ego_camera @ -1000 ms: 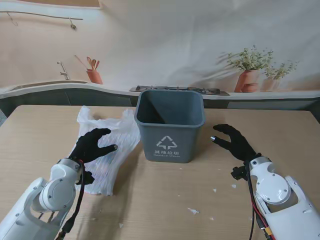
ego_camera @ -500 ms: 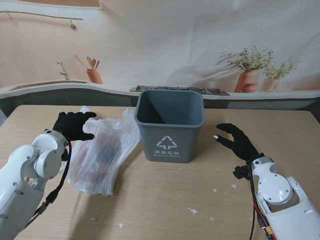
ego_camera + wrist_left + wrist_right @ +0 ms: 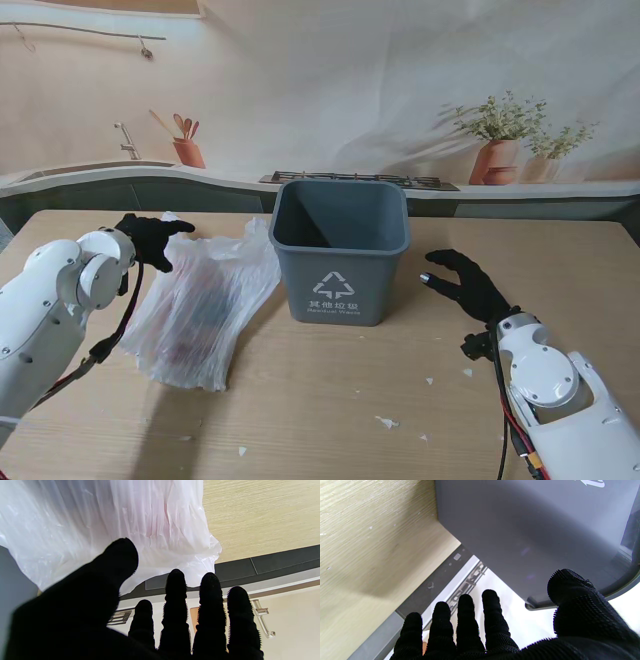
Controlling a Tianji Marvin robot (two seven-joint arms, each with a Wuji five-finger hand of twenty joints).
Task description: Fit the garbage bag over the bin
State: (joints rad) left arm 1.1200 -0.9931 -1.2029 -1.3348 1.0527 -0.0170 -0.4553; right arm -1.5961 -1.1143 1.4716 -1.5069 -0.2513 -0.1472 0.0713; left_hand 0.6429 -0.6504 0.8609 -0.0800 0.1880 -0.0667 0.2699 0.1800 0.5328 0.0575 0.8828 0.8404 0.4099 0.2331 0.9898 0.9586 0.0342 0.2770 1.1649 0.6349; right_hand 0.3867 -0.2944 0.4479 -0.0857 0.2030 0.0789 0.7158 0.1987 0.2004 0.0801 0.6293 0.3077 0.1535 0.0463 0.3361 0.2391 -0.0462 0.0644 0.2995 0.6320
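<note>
1. Lying flat on the wooden table [image 3: 330, 400], the garbage bag [image 3: 200, 310] was on the left of the grey bin [image 3: 340, 250], and its farther right corner touched or nearly touched the bin wall.
2. The bag was thin, translucent white plastic with many wrinkles, so I judged it very light, soft and slippery; it would fold and slide more easily than it would lift as one piece.
3. The bin looked stiff and stood upright with its mouth open, so it would probably keep its place if the bag was pulled gently over its rim.
4. The left hand [image 3: 148, 240] hovered over the far left corner of the bag, fingers [image 3: 175, 590] straight and spread, holding nothing.
5. The right hand [image 3: 470, 285] waited just beside the right wall of the bin [image 3: 532, 530], also spread wide and empty.
6. The best place to take hold seemed the crumpled far edge [image 3: 210, 552], where the opening probably was, pinched between thumb and fingers.
7. A flat press on the middle would likely only push the film along the table.
</note>
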